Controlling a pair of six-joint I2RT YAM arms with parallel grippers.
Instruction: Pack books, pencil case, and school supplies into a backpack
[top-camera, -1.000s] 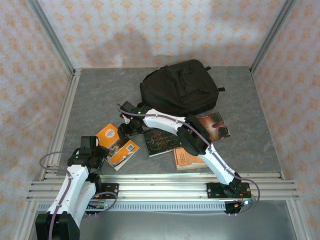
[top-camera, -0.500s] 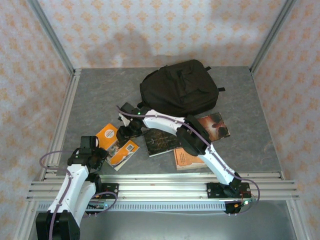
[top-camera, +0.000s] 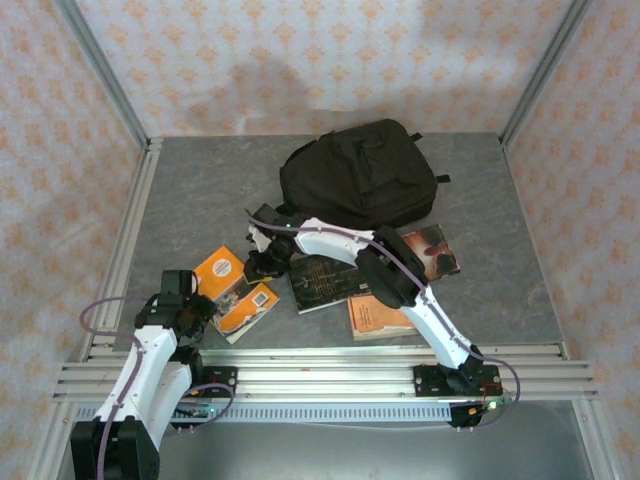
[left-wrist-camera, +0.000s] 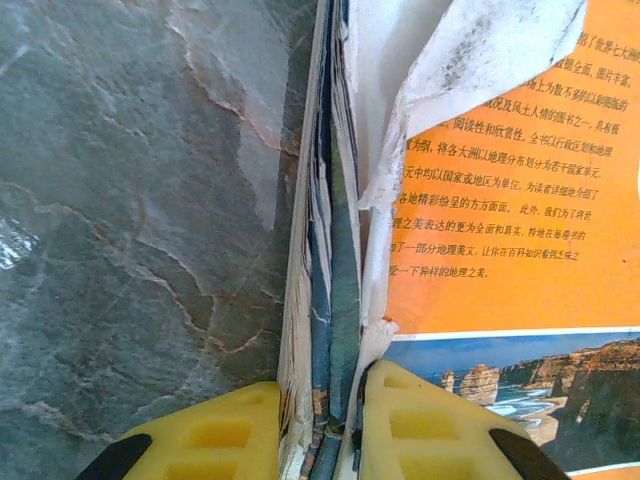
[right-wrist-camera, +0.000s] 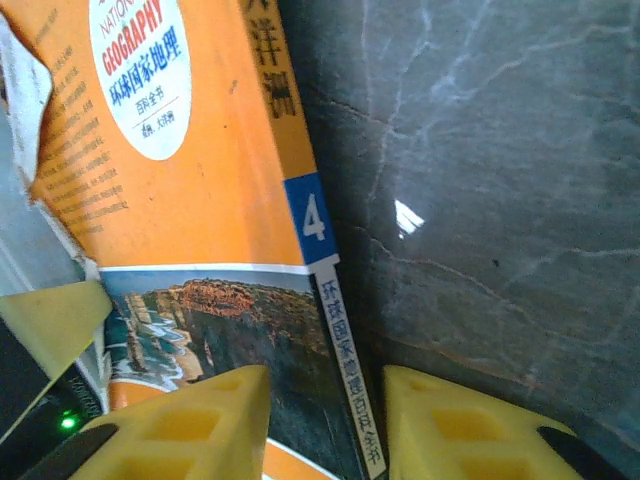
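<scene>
- Left gripper (left-wrist-camera: 318, 430) clenched on the page edge of the orange geography book (left-wrist-camera: 500, 200); right gripper (right-wrist-camera: 325, 420) straddles its spine, grip indeterminate.
- Book lies at 7-8 o'clock from the backpack (top-camera: 358, 175).
- Risk: opposing pulls could rip the torn cover (left-wrist-camera: 480, 50) further.

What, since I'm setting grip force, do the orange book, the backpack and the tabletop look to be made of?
The orange book: paper, with a smooth printed cover; a torn white wrapper and thin page edges show in the left wrist view. The backpack: soft matte black fabric, probably synthetic, by its slumped folds. The tabletop: grey, veined like stone, with glare; possibly printed laminate.
</scene>
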